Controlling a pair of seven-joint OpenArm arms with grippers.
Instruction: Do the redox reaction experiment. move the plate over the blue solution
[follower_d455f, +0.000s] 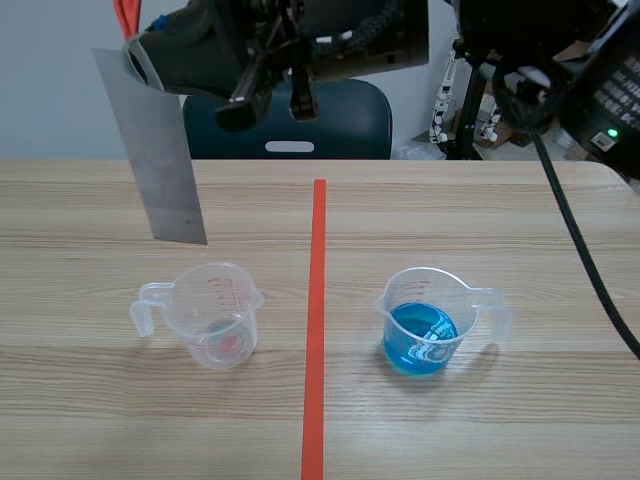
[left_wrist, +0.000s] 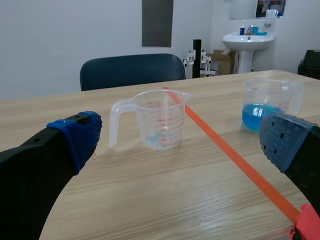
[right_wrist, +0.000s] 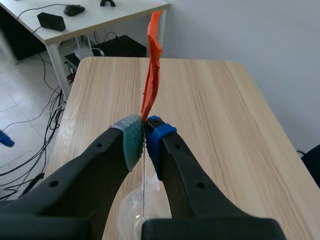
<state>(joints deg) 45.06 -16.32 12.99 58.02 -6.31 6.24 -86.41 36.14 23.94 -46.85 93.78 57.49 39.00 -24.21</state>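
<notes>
Right claw (right_wrist: 145, 137) pinching tight on top end of grey plate (follower_d455f: 160, 150), letting it hang straight down, ready for dipping. Plate hanging high on far left, by clear cup (follower_d455f: 210, 315). Blue cup (follower_d455f: 425, 325) sitting on right, well apart. Left claw (left_wrist: 180, 142) staying low, wide open, holding nothing.

Office-like lab room — a washbasin (left_wrist: 248, 39), a desk (right_wrist: 117, 12) carrying a mouse (right_wrist: 75, 9), and a blue chair (left_wrist: 131, 70) are furnishing it.

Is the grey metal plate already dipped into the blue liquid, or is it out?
Out. The plate hangs in the air from the right gripper, across the tape line from the cup of blue solution.
</notes>
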